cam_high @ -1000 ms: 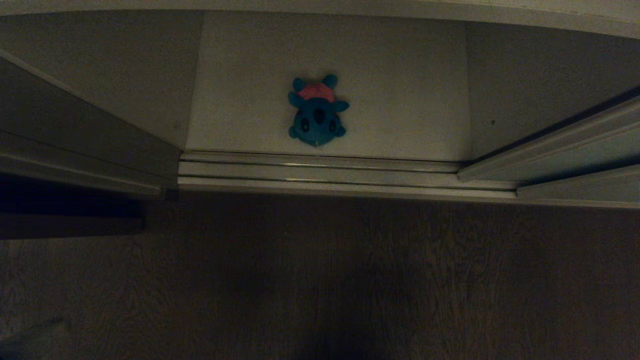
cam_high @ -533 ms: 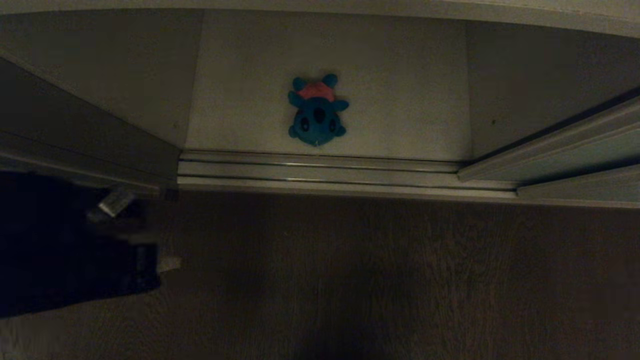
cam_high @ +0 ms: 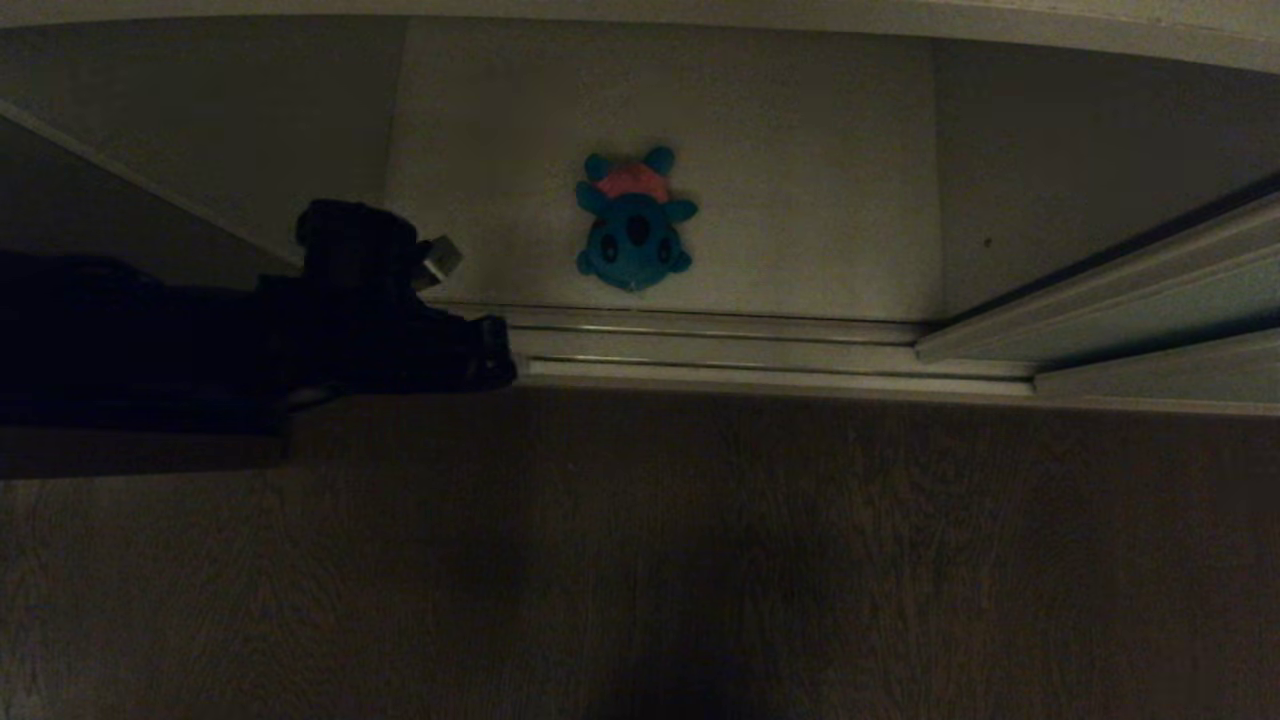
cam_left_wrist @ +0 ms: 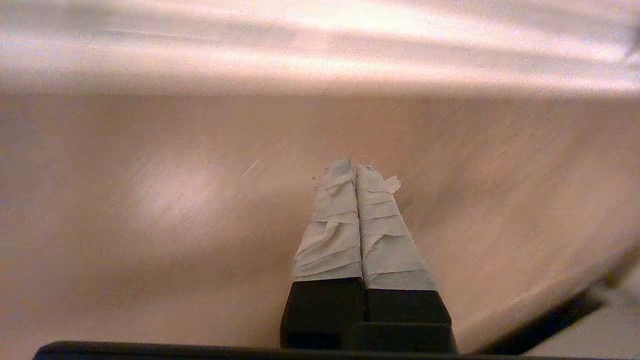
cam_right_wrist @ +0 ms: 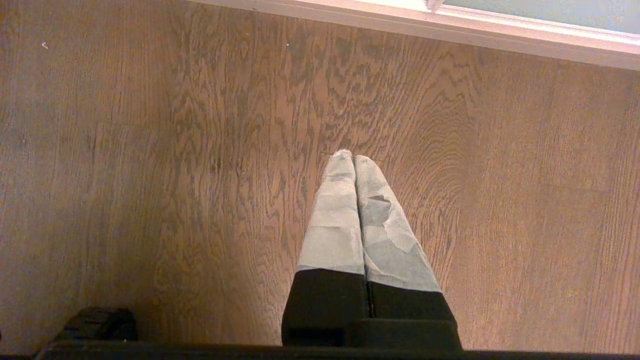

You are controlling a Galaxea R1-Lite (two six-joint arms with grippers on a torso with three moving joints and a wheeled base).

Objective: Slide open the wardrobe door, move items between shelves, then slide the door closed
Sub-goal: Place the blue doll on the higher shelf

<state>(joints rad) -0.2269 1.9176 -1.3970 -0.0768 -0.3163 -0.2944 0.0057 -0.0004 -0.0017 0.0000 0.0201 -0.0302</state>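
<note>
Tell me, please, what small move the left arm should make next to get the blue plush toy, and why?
Probably open the fingers while easing toward the toy. The left gripper is shut and empty, off to the left of the blue plush toy, which lies untouched on the white shelf behind the door track.

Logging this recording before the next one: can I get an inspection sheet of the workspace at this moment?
Surface: white flat shelf board behind metal sliding tracks; brown wood-grain floor in front.
Job's things: small blue plush toy with pink top on the shelf; pale grey-green sliding door at right, opening uncovered.
Clutter: nothing seen.
Grippers: left gripper shut, empty, left of the toy; right gripper shut, empty, over floor.
Cables: nothing seen.
Surroundings: dim.
</note>
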